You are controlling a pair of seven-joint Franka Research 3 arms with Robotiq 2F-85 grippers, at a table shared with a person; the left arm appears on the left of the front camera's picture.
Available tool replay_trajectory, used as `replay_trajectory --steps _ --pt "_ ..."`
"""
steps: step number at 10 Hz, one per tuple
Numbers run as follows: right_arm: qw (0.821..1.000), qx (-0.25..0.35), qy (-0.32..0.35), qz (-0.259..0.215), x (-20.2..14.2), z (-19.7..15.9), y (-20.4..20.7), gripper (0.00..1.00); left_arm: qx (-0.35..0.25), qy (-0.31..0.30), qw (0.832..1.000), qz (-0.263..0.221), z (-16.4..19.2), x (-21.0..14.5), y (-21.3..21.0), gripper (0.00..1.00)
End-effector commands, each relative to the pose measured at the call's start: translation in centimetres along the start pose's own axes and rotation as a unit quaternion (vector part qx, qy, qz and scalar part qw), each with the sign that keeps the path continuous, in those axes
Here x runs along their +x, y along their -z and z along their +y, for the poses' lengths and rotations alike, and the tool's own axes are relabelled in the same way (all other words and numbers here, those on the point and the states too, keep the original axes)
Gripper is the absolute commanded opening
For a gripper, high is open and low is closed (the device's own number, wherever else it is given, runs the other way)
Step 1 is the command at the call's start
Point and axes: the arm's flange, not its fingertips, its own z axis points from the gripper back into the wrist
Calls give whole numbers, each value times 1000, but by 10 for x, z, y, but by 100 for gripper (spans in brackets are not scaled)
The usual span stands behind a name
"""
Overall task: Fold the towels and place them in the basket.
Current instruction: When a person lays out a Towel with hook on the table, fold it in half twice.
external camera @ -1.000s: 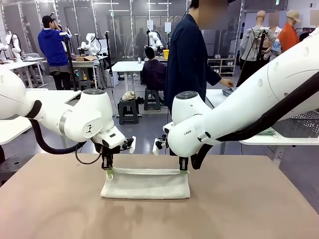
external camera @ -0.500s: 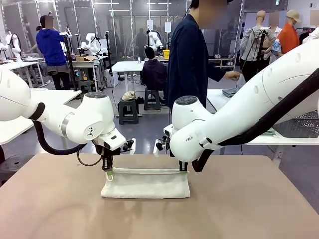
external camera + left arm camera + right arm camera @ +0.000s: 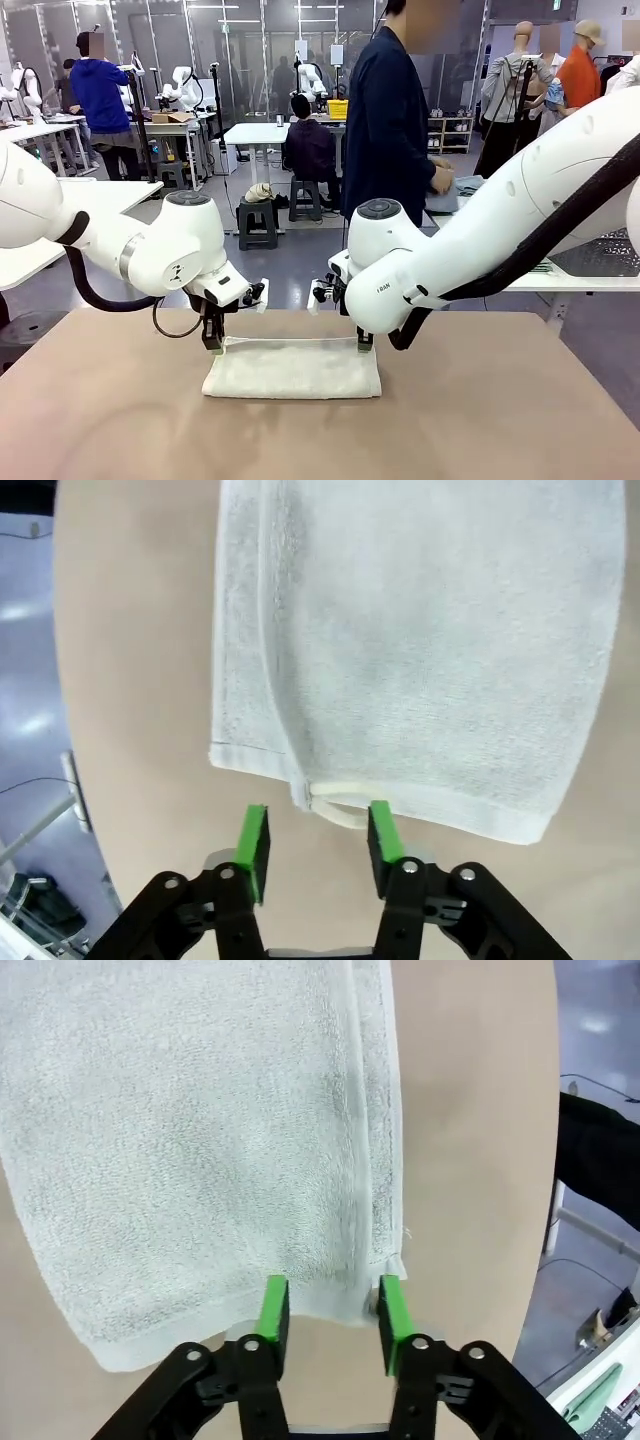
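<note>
Just let go of the white towel (image 3: 292,370): opened left hand (image 3: 212,343) and right hand (image 3: 364,343) together. Were both pinching its far hem a second ago, now spread with nothing pinched between the green pads.

Confirmed on the wrist views. Left hand (image 3: 318,825) lined up on the hanging loop (image 3: 335,813) at the far-left corner, no pinch. Right hand (image 3: 331,1305) still at the far-right corner, cloth's edge in the gap, not pinched.

Dropped the far hem as well: held a little proud of the stack before, now lying flush on the lower layers. Lowered both wrists slightly.

Left the towel as a flat, long rectangle on the tabletop (image 3: 100,420), about mid-width, nearer the far edge than the near one, long side parallel to that edge.

Reads as a fold finished and released on purpose, not a slip: edges square, no bunching. Probably needs one more fold across the short way, or a fresh grasp for the carry. Not in the basket yet.

Dark mesh thing (image 3: 605,250) on the side table past the tabletop's right edge, behind the right arm: likely the basket, cannot confirm.

Pale blue-grey cloth (image 3: 455,190) in the hands of the person (image 3: 390,130) at the far side: probably the second towel, so likely half the job still to do.
</note>
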Motion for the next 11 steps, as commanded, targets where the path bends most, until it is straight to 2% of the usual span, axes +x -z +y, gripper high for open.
replay_trajectory --steps 1,2,3,6,7,8,10,11 --pt "999 -43 6 -16 -5 5 3 63 62 8 998 -17 -4 -6 7 66" --pt "999 -37 15 -19 -5 4 -4 73 56 8 998 -40 -4 -6 -2 75" --pt "999 -30 22 -20 -4 2 -14 67 31 2 997 -65 -3 -5 -15 80" --pt "998 -18 62 -23 -6 -6 -79 67 24 4 994 -110 0 -5 -82 80" --pt "994 -12 105 -7 -10 -6 -105 67 26 3 993 -114 -2 -8 -107 80" --pt "986 -6 168 21 -18 -3 -131 67 22 1 993 -115 -7 -13 -131 80" --pt "955 -21 289 55 -39 11 -183 67 -6 -20 990 -138 -16 -37 -169 80" --pt "946 4 316 70 -47 19 -201 67 -24 -22 988 -151 -18 -51 -179 80"
